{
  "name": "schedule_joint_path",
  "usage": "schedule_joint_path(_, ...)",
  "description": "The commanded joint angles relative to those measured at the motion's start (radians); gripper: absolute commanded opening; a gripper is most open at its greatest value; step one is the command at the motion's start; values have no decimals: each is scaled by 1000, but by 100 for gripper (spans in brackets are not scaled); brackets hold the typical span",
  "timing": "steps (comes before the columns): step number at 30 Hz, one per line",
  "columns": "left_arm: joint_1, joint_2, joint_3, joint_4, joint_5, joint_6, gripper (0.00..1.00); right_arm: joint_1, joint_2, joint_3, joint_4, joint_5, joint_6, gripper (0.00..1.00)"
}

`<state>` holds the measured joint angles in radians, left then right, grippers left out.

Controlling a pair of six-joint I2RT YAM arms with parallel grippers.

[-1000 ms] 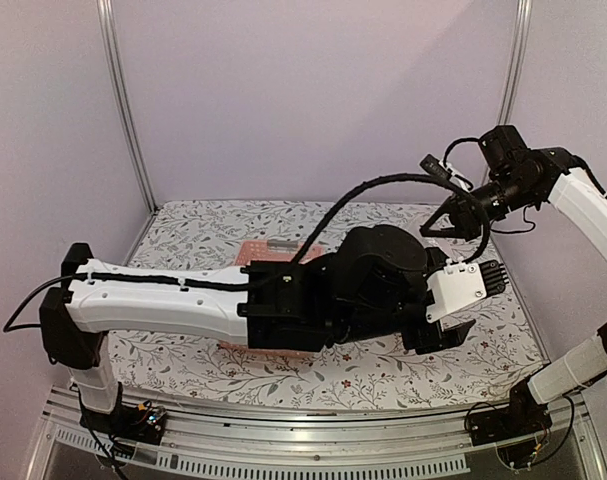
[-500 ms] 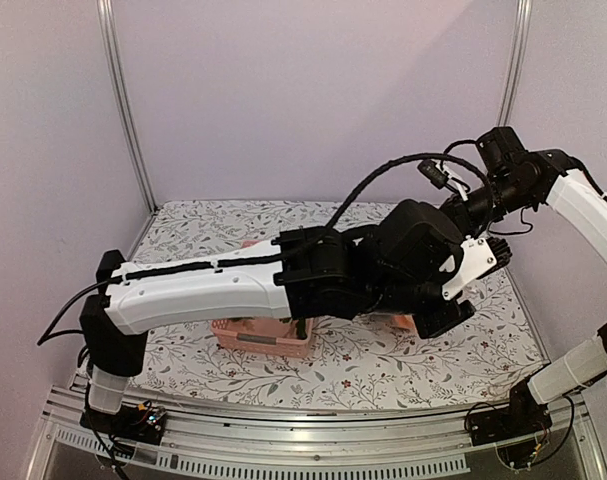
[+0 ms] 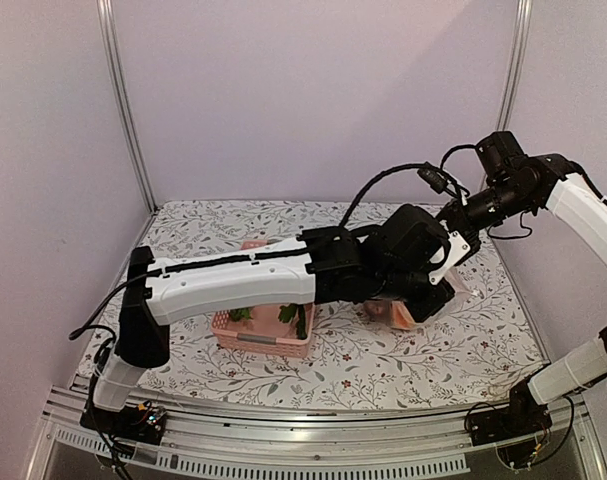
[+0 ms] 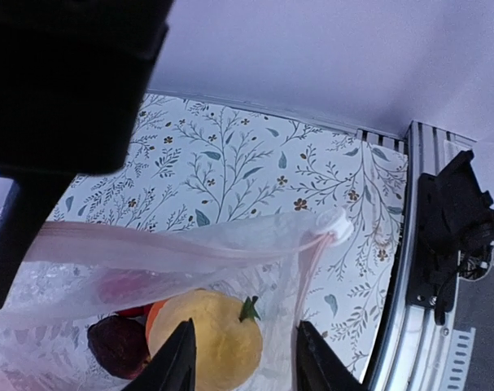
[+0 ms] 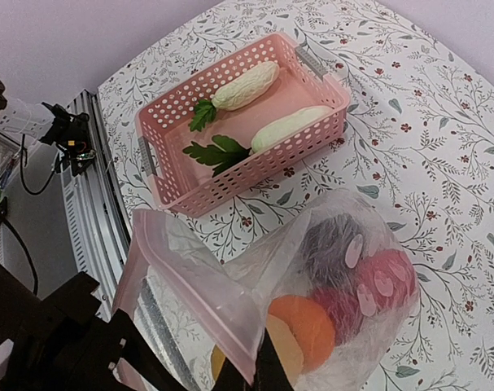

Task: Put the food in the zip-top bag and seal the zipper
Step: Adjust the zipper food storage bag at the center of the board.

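The zip-top bag (image 5: 312, 244) hangs from its mouth edge, with my right gripper (image 5: 257, 362) shut on the pink zipper (image 5: 194, 290) strip. Through the clear plastic show an orange (image 5: 308, 326), a red piece (image 5: 385, 293) and a dark purple one (image 5: 328, 240). My left gripper (image 4: 242, 358) is open. Its jaws stand either side of the bag's end, where a yellow fruit (image 4: 206, 338) lies inside under the zipper (image 4: 149, 244). From above, the left gripper (image 3: 428, 295) is low by the bag (image 3: 398, 315), and the right gripper (image 3: 453, 225) is above it.
A pink basket (image 5: 255, 167) to the left of the bag holds two white radishes with green leaves (image 5: 245, 85) (image 5: 291, 129). My long left arm crosses over the basket (image 3: 263, 335). The table's metal rail and a black mount (image 4: 454, 220) lie close by the bag.
My left arm has swung away from the front of the table toward the bag, and its jaws have narrowed. The right gripper has kept its hold in place.
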<state>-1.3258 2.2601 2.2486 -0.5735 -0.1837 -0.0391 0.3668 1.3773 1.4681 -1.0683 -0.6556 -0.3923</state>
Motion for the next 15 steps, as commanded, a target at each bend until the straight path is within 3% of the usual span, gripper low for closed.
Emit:
schedule_joint_path(1,19,56,43,8,103,4,39,6,-8,6,9,10,12,0)
schedule_joint_path(6,18,69,47,-11,176,8,34,6,8,22,10,24,18,0)
schedule_joint_path(12,18,76,70,-8,167,18,10,6,24,44,-1,23,21,0)
schedule_joint_path(15,5,49,106,24,142,36,4,6,30,109,-45,39,12,0)
